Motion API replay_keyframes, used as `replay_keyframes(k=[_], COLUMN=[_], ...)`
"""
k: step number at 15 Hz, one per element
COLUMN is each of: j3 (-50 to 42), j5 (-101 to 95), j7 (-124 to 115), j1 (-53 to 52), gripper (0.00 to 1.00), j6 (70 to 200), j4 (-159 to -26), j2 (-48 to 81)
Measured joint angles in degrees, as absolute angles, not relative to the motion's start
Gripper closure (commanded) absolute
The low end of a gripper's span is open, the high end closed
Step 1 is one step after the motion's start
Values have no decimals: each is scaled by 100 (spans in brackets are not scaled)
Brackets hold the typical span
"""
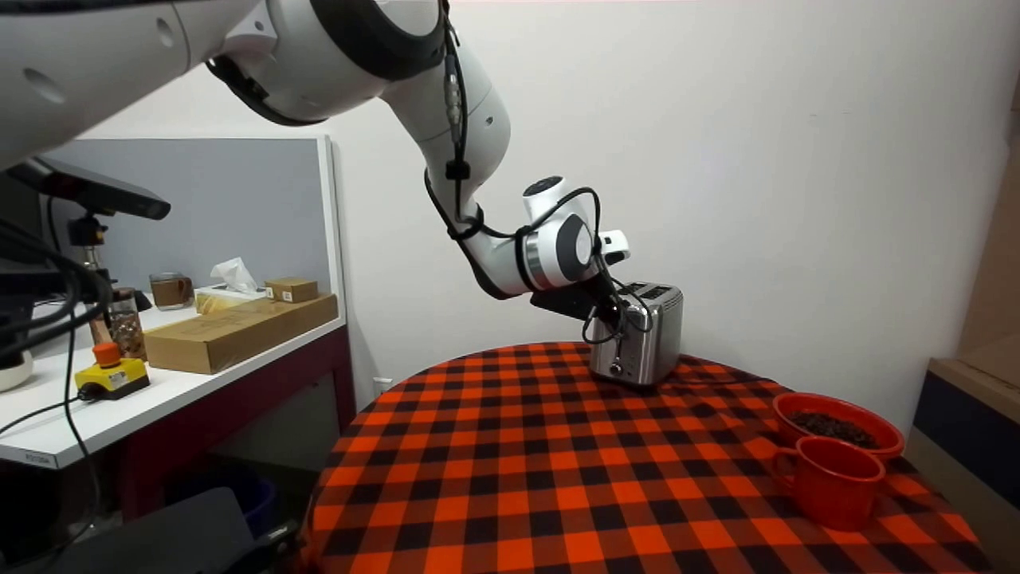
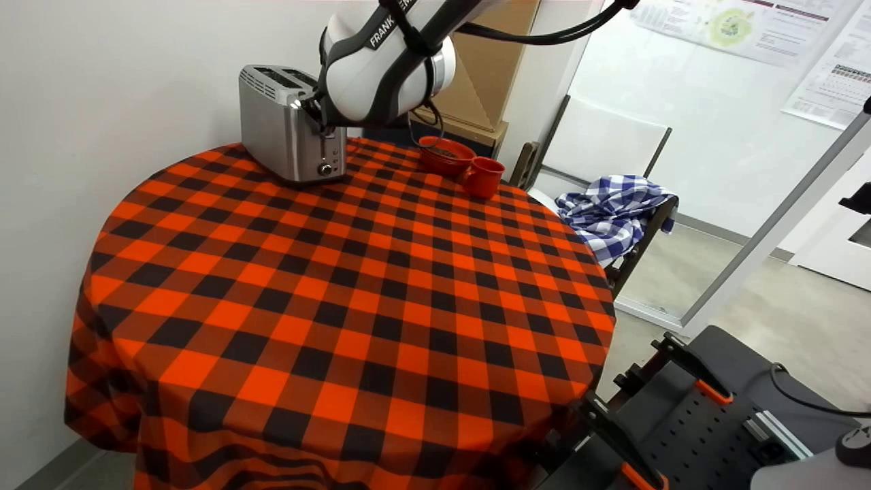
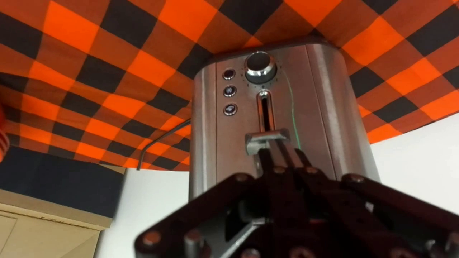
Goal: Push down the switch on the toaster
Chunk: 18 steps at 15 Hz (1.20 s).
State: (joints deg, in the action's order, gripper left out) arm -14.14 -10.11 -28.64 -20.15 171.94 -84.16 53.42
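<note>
A silver toaster (image 1: 660, 343) stands upright on the checked tablecloth near the wall. It shows in both exterior views (image 2: 265, 126). The wrist view is upside down and shows the toaster's front (image 3: 233, 147) with a knob (image 3: 258, 66), several round buttons and the lever switch (image 3: 256, 138) in its slot. Slot shows between the lever and the knob; the fingers partly hide the slot beyond the lever. My gripper (image 3: 281, 147) has its fingers together, with the tips at the lever's upper side, seemingly touching it. In an exterior view the gripper (image 1: 612, 315) is dark and partly hidden by cables.
A red bowl (image 1: 837, 414) with dark contents and a red mug (image 1: 841, 486) stand on the table (image 1: 510, 470). The wall is close behind the toaster. A power cord (image 3: 157, 139) runs from the toaster. A chair (image 2: 599, 143) with a blue checked cloth stands beside the table.
</note>
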Motion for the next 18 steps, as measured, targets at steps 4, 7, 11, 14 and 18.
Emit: replay_keyframes(k=[4,7,11,14,18], j3=[-1422,-1422,-1415,-1258,-406], j5=[-917,-767,-556,-250,349], j7=[-2827,-2761,-2632,-2574,-2428], j1=[-2018,-2016,-2016,-1918,-1353], gripper=[98,98,98,67,38], j6=[17277,17339,17434,17393,16602], j4=[-8343,-8326,-8322,-8322,-8360], j2=[5593,5787,5828,5789,5415])
